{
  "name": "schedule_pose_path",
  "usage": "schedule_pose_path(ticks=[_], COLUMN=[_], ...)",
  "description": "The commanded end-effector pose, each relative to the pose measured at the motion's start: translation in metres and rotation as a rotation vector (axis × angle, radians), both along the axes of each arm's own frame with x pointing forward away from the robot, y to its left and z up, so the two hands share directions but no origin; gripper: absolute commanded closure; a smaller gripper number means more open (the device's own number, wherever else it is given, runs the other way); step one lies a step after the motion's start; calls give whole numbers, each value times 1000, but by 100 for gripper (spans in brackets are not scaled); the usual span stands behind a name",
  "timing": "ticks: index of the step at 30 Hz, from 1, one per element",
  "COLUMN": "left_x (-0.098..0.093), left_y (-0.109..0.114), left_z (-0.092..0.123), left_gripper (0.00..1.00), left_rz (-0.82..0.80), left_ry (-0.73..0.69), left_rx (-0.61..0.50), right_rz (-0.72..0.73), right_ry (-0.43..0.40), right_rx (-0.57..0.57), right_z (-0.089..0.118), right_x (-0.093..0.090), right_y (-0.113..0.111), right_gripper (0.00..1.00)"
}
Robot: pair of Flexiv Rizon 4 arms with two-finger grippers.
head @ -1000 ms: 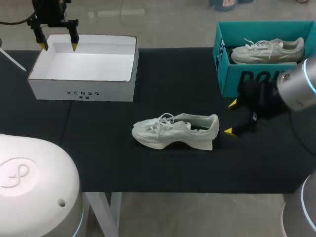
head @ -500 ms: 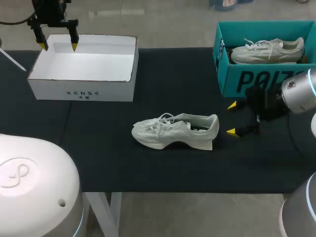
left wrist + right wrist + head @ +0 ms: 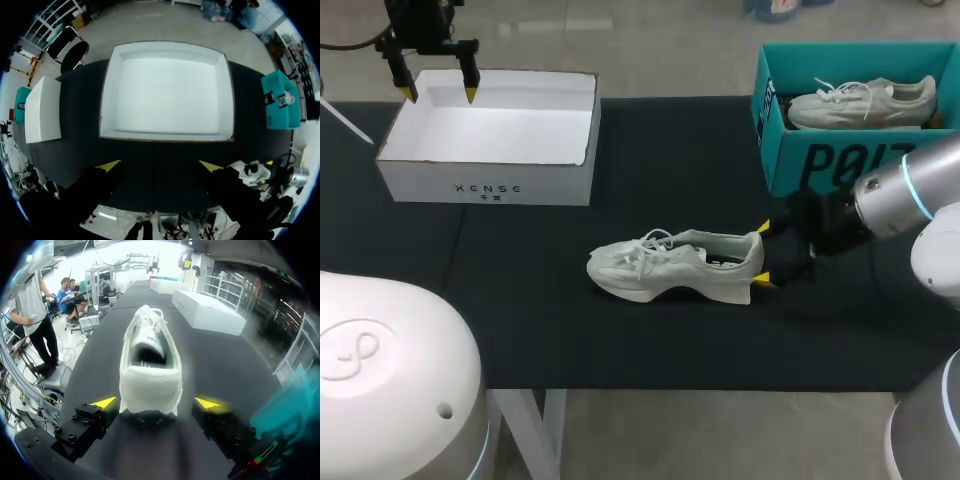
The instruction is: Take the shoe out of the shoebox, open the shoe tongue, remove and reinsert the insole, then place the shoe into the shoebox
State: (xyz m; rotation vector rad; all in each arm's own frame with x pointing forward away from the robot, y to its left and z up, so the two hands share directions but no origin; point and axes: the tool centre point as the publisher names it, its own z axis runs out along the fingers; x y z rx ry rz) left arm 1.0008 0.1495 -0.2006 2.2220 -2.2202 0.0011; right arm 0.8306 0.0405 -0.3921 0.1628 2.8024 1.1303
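Closest, in the middle of the black table [image 3: 620, 340]: the pale shoe [image 3: 675, 265], out of any box, standing on its sole, toe toward 9 o'clock, heel toward 3 o'clock.

Just at 3 o'clock of it, the right claw [image 3: 762, 254], spread wide, one yellow tip on each side of the heel, not squeezing yet.

Could go wrong here:
- Might pinch only the soft back edge of the heel if closed too far back, then slip off or squash it.
- Might shove the shoe toward 9 o'clock if pushed ahead before closing.

Farther, at 1 o'clock: the teal box [image 3: 820, 160] with the other shoe [image 3: 860, 103] inside. Easy to bump when lifting.

Farthest, at 10 o'clock: the white box [image 3: 485, 185], with the left claw [image 3: 439, 95] over its back edge, spread too, holding nothing.
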Motion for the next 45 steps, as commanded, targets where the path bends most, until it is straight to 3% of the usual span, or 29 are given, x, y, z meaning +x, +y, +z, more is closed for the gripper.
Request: schedule_pose_path(ticks=[1, 16, 17, 18, 19, 44, 45], left_x=[0, 0, 0, 0, 0, 0, 1], left_y=[0, 0, 0, 0, 0, 0, -9], left_z=[0, 0, 0, 0, 0, 0, 0], left_gripper=[0, 0, 0, 0, 0, 0, 0], left_rz=[0, 0, 0, 0, 0, 0, 39], left_ry=[0, 0, 0, 0, 0, 0, 5], left_rx=[0, 0, 0, 0, 0, 0, 19], right_rz=[25, 89, 91, 93, 97, 136, 135], right_ry=[11, 39, 39, 40, 41, 68, 67], right_rx=[13, 29, 28, 26, 26, 18, 18], right_z=[-15, -32, -32, -33, -33, -30, -30], right_x=[13, 16, 16, 16, 15, 6, 6], right_y=[13, 36, 37, 38, 38, 38, 38], right_gripper=[0, 0, 20, 65, 100, 100, 100])
